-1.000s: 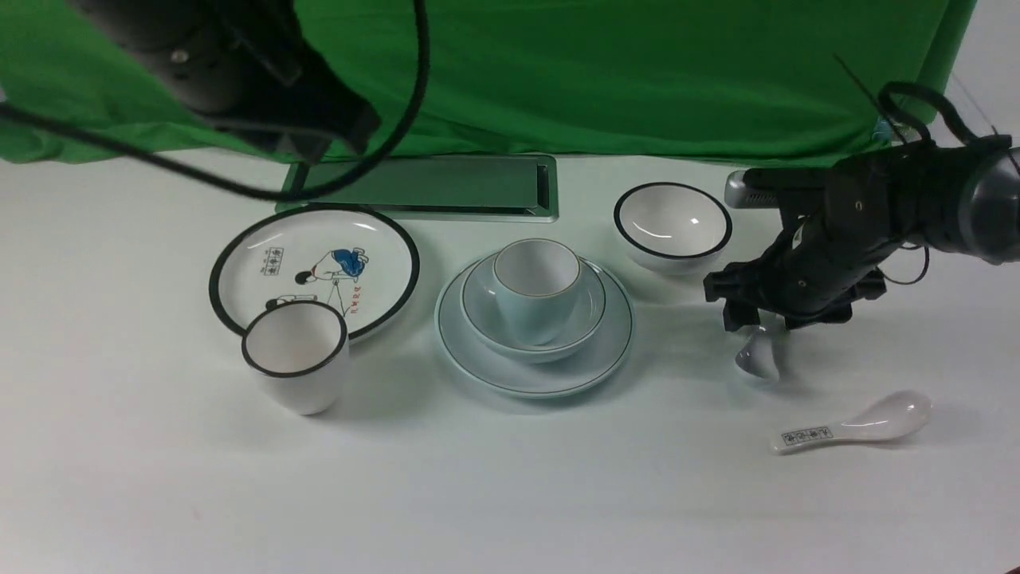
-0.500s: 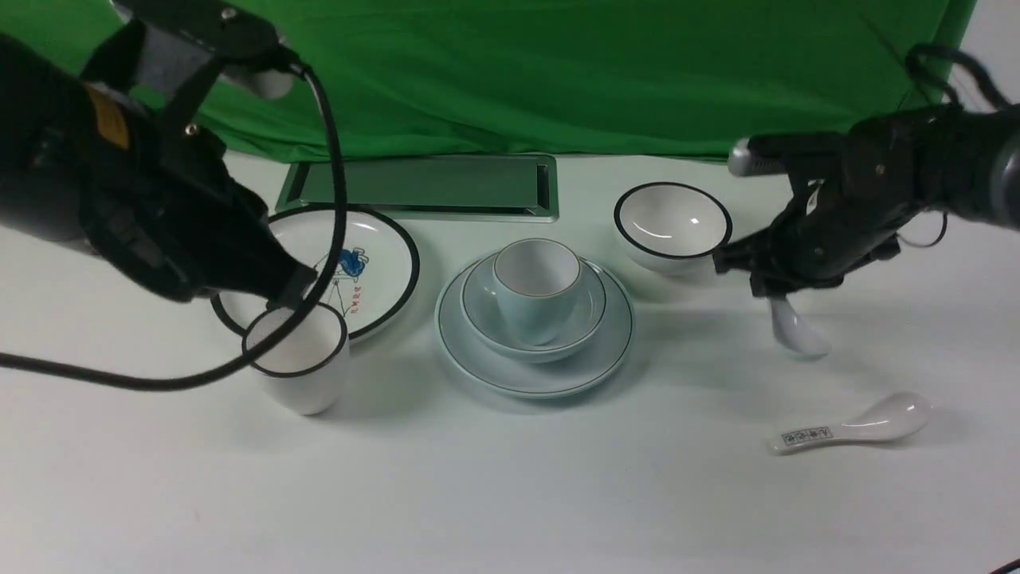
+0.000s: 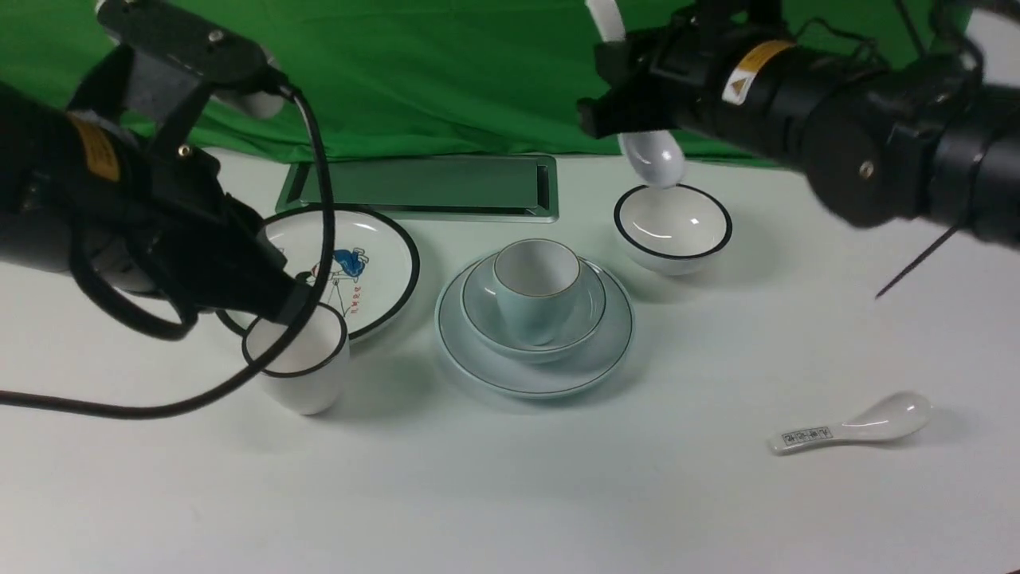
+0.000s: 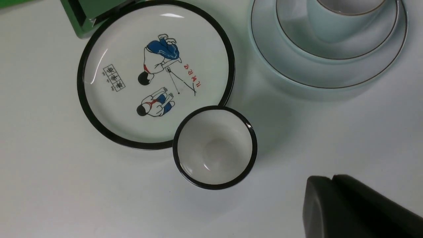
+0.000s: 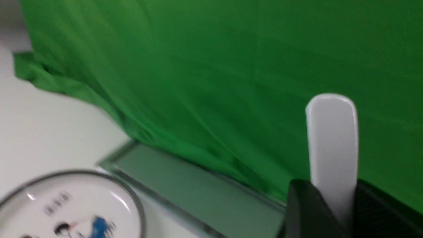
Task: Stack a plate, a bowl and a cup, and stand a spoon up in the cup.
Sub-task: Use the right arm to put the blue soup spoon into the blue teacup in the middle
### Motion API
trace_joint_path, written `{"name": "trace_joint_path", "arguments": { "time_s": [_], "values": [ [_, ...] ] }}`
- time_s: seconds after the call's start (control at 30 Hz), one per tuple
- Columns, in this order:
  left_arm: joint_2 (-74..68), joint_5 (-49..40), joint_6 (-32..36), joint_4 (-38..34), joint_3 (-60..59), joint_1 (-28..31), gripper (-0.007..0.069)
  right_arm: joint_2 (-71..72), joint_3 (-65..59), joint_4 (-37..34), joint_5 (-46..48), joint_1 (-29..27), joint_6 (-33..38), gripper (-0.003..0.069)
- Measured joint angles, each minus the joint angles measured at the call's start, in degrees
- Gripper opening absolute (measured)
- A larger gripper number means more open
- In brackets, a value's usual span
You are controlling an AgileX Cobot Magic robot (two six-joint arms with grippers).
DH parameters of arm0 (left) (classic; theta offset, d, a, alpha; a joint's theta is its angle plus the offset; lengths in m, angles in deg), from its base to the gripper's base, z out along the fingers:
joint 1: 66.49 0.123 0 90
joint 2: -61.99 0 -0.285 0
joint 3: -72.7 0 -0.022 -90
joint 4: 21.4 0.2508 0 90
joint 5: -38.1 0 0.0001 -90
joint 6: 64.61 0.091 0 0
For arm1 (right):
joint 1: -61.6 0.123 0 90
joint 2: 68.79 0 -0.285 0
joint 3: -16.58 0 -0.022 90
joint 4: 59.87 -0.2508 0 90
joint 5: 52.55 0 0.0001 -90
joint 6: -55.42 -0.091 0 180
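Observation:
The pale plate [image 3: 534,376] sits mid-table with the bowl [image 3: 591,309] on it and the cup [image 3: 535,293] upright in the bowl. They also show in the left wrist view as plate [image 4: 330,79], bowl [image 4: 337,49] and cup [image 4: 330,23]. My right gripper [image 3: 629,88] is shut on the plain white spoon [image 3: 655,158], which hangs scoop-down high above the black-rimmed bowl, behind and right of the stack. The spoon handle [image 5: 332,138] sticks up between the fingers of that gripper [image 5: 330,188]. My left gripper [image 4: 332,180] is shut and empty, near the black-rimmed cup.
A cartoon plate [image 3: 315,267] lies at the left with a black-rimmed cup [image 3: 296,359] in front of it. A black-rimmed bowl [image 3: 673,227] sits back right. A patterned spoon [image 3: 853,426] lies front right. A recessed metal panel [image 3: 430,187] and green cloth line the back.
My right gripper closed on the plain spoon, raised it off the table and carried it up and left, over the black-rimmed bowl. The left arm swung down to the black-rimmed cup.

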Motion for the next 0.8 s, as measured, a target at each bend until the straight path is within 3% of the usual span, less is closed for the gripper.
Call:
{"name": "trace_joint_path", "arguments": {
  "time_s": [0.13,0.23,0.4,0.8],
  "values": [
    [0.0,0.2,0.0,0.1,0.0,0.0,-0.0036,-4.8,-3.9,0.1,-17.0,2.6,-2.6,0.0162],
    [0.0,0.9,0.0,0.2,0.0,0.0,-0.0036,-8.7,-4.3,0.1,-22.0,2.7,-4.9,0.0162],
    [0.0,1.8,0.0,0.2,0.0,0.0,-0.0036,-14.4,-4.3,0.1,-27.2,2.7,-10.3,0.0162],
    [0.0,3.5,0.0,0.2,-0.6,0.0,-0.0036,-20.1,-4.4,0.1,-31.1,2.7,-11.6,0.018]
  ]
}}
